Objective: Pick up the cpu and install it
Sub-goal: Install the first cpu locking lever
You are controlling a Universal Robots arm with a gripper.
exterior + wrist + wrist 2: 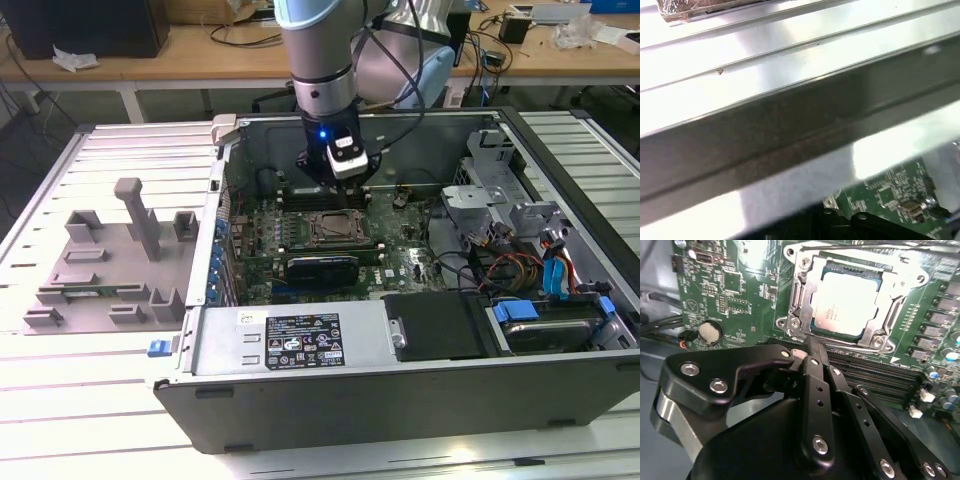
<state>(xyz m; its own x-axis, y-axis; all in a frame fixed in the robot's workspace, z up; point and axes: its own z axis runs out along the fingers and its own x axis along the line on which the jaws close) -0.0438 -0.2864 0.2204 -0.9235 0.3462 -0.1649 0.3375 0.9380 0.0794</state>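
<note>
Seen in the second wrist view: cpu seated in the motherboard socket, at 12 o'clock from the tool, closed on nothing. Judged light, stiff, fragile; best held by edges.

Cpu seated in socket on motherboard, inside case; fixture tray beside case, exterior view's left.

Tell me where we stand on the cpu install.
Done, by the look of it: the cpu lies inside the metal-framed socket on the motherboard. In hand: nothing visible; the gripper hangs just beside the socket, apart from the chip. Left: I cannot tell whether the frame is latched.
</note>
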